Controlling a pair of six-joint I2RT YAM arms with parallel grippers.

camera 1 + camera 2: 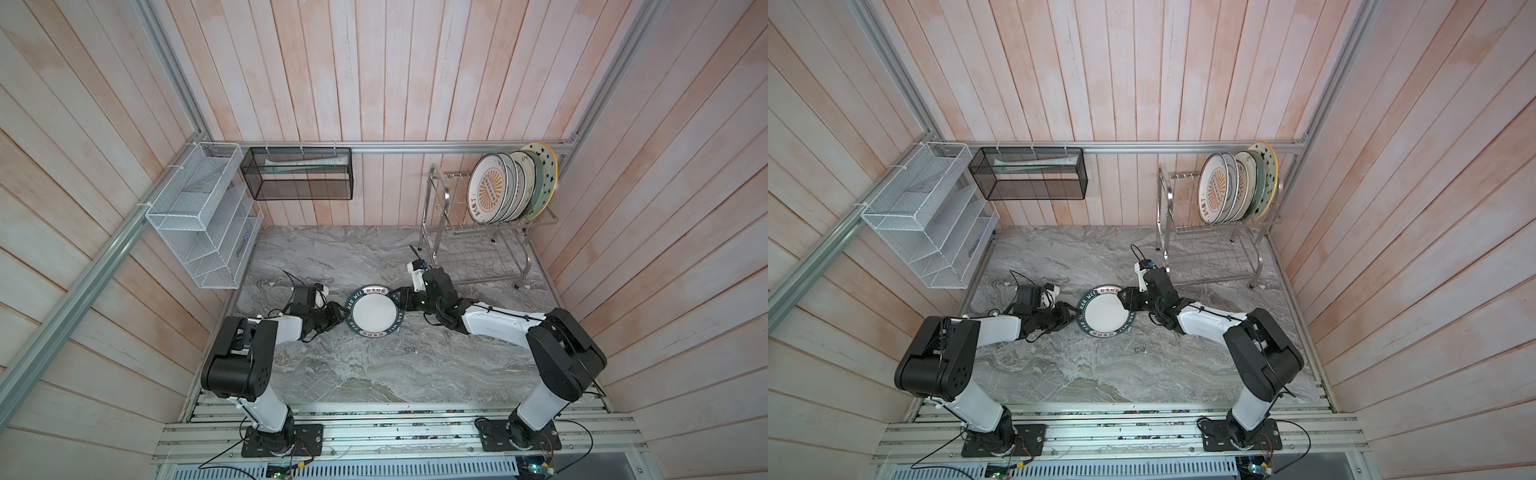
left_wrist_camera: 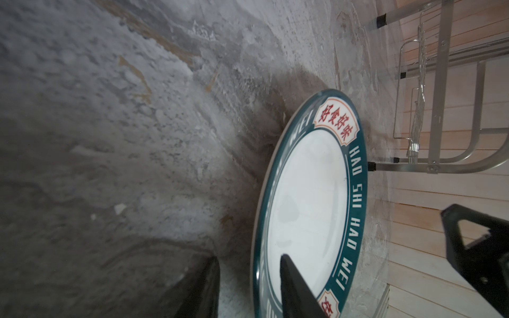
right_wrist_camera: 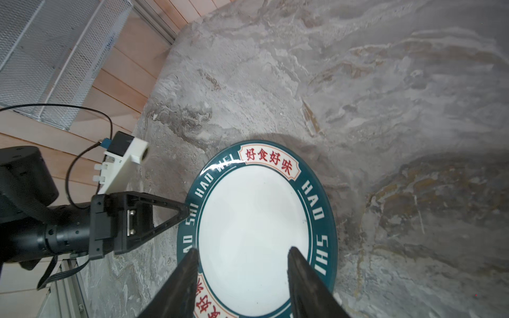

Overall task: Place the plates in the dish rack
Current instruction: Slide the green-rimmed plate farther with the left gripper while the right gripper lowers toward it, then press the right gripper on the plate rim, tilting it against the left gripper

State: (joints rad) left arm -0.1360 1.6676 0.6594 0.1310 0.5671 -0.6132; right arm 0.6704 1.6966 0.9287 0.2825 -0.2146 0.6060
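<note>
1. where the left wrist view looks along the left gripper (image 2: 249, 257), its fingers stand apart astride the rim of the dark-green lettered plate (image 2: 308, 198), one over the white face, one off its edge
2. the right wrist view shows the right gripper (image 3: 242, 249) part open over the opposite rim
3. in both top views the plate sits on the marble counter (image 1: 332, 374) between the grippers
4. only there do six other plates (image 1: 492, 189) show, upright in the upper tier of the dish rack (image 1: 478, 262)

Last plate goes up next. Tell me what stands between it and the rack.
Nothing standing on the table does. The plate lies on it, and the stretch toward the rack is bare; only the right arm itself reaches in on that side. The rack's slots beside the loaded plates look free.
</note>
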